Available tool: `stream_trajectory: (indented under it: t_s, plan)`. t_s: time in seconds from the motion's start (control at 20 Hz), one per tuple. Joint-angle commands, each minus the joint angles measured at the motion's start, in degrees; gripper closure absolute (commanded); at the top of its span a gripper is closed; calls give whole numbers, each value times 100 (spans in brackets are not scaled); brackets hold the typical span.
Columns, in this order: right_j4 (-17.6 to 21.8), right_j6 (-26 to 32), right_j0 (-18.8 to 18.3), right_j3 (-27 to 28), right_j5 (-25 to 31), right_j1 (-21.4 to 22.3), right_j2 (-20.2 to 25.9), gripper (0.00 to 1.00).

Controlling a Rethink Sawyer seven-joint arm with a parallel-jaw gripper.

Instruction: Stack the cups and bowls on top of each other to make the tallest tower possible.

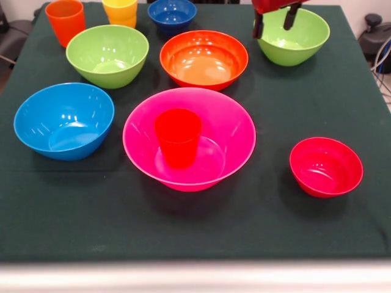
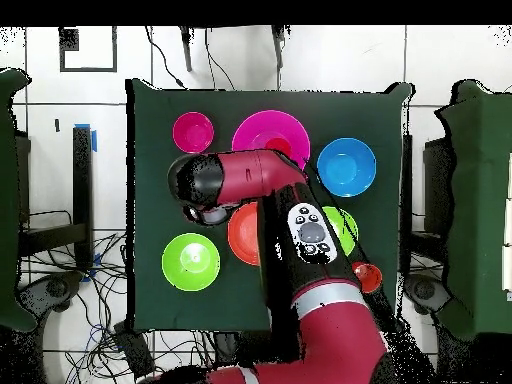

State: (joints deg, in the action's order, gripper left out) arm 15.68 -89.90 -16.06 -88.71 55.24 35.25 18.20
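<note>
The large pink bowl (image 1: 235, 131) stands mid-table with a red cup (image 1: 178, 143) upright inside it. Around it stand the light blue bowl (image 1: 64, 120), two lime green bowls (image 1: 107, 55) (image 1: 296, 38), the orange bowl (image 1: 204, 59), the small dark blue bowl (image 1: 172, 15) and the small red bowl (image 1: 325, 166). An orange cup (image 1: 66, 21) and a yellow cup (image 1: 120, 11) stand at the far left. My gripper (image 1: 274, 22) hangs open and empty over the near-left rim of the right green bowl. In the overhead view the arm (image 2: 260, 180) covers part of the orange bowl (image 2: 240, 240).
All things stand on a dark green cloth (image 1: 195, 226) that covers the table. Bowls stand close together at the far side. Cables and chairs lie around the table in the overhead view.
</note>
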Motion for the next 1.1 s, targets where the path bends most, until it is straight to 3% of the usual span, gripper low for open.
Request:
stream_trajectory:
  t_s: [0.05,0.45,0.65,1.1]
  plan:
    - [-12,-723,-208,-597,-744,-89,-150,0]
    - [-77,-823,-528,-1463,-1494,471,-190,0]
    - [-145,-748,-864,-2278,-1970,1074,-148,0]
    - [-339,-428,-1498,-3860,-2437,2285,42,0]
